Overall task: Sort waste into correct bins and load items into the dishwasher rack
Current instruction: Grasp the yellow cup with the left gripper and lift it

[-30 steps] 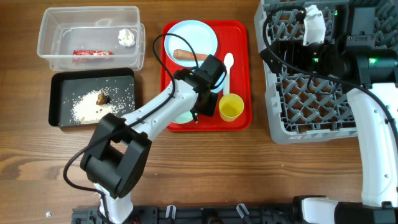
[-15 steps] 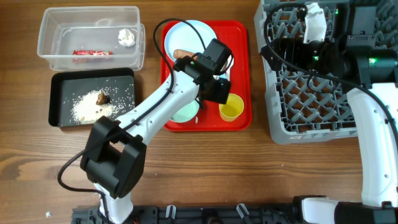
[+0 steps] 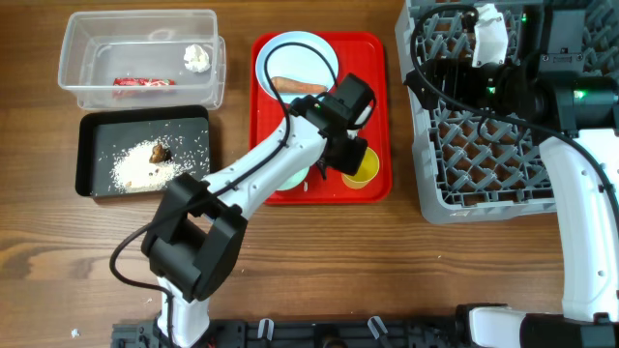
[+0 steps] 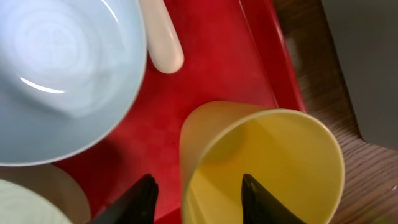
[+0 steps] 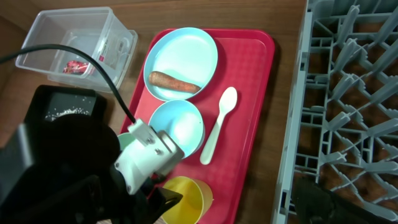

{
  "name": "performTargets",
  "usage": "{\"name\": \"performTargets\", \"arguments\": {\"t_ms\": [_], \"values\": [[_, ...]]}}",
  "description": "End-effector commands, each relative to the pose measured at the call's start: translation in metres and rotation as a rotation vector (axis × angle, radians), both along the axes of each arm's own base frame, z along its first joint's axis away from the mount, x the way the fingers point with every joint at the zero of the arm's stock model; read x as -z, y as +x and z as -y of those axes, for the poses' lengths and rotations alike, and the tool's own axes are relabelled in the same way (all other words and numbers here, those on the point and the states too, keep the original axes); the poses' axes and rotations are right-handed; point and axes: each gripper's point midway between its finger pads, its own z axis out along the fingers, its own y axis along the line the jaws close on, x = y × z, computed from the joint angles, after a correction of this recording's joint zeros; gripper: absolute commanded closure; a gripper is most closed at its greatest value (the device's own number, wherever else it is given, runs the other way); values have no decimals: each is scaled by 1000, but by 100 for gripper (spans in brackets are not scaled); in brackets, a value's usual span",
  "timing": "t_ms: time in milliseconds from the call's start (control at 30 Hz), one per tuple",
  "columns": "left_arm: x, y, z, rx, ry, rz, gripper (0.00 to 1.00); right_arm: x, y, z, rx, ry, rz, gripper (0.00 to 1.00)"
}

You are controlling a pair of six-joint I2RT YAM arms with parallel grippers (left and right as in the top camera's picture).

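Reaching from the table's near edge over the red tray, the left arm tips its wrist down above the yellow cup. The left gripper is part open, not yet clamped: one finger is outside the cup's wall, the other inside its mouth. The small light blue bowl lies beyond the outer finger. Far right, the right arm hangs over the dishwasher rack, jaws spread wide.

yellow cup: upright | carrot piece: lying on blue plate
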Motion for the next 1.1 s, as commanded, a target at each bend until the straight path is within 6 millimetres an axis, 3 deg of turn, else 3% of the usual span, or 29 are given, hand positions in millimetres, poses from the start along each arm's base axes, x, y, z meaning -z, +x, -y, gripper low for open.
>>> {"name": "performTargets", "arguments": {"t_ms": [0, 67, 167, 333, 467, 567, 700, 833, 900, 967, 1067], "values": [[7, -2, 3, 19, 4, -15, 67, -5, 5, -1, 7, 2, 12, 0], [12, -2, 3, 19, 11, -23, 71, -5, 5, -1, 7, 2, 11, 0], [15, -2, 2, 17, 15, -28, 96, -5, 5, -1, 8, 3, 11, 0], [14, 5, -2, -15, 0, -30, 96, -12, 11, -1, 27, 25, 35, 0], [-2, 8, -3, -47, -121, -96, 96, -29, 16, -7, 18, 113, 78, 0], [-31, 15, -3, -58, -276, -132, 96, -40, 16, -12, -29, 180, 108, 0], [-93, 30, -14, -49, -578, -169, 96, -48, 14, -11, -60, 236, 120, 0], [-165, 44, -43, 31, -937, -174, 96, -58, 10, -21, -132, 293, 145, 0], [-200, 47, -61, 115, -1120, -162, 96, -73, 2, -42, -283, 369, 197, 0], [-220, 47, -73, 187, -1217, -143, 96, -77, -1, -57, -372, 403, 223, 0], [-235, 45, -83, 242, -1284, -132, 96, -76, 2, -71, -438, 439, 231, 0]]}}
